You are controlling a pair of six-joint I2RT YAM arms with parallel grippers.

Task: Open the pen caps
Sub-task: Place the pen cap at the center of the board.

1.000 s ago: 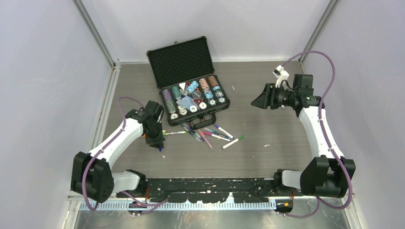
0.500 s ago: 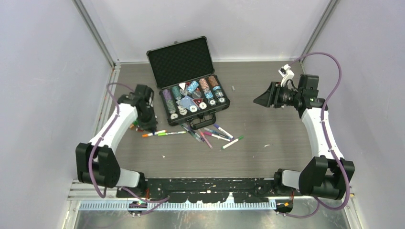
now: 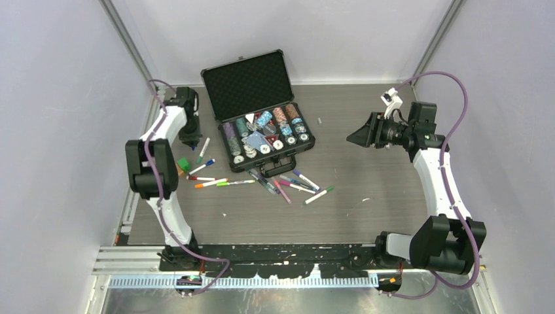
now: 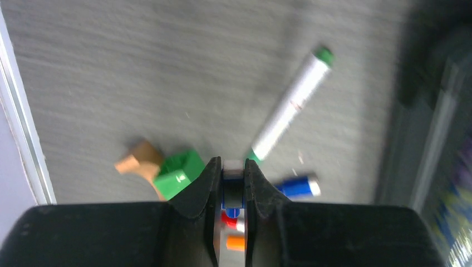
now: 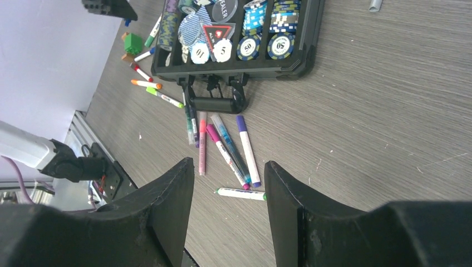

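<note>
The blue cap [image 4: 232, 201], if that is what the blurred blue bit is, sits pinched between the nearly closed jaws of the left gripper [image 4: 232, 167], low over the table [image 4: 139, 72]. A green-tipped pen [image 4: 289, 105] lies just ahead and to the right, a blue-capped pen [image 4: 298, 186] just right of the jaws, and a green block [image 4: 177, 173] just left. The other pens [image 5: 222, 147] lie well ahead of the right gripper [image 5: 228, 169], which hangs raised with its jaws half apart, holding nothing. The case [image 5: 267, 68] lies beyond them. The step looks like setting down a pulled cap. The next move calls for releasing it, then bringing both grippers to a capped pen.
</note>
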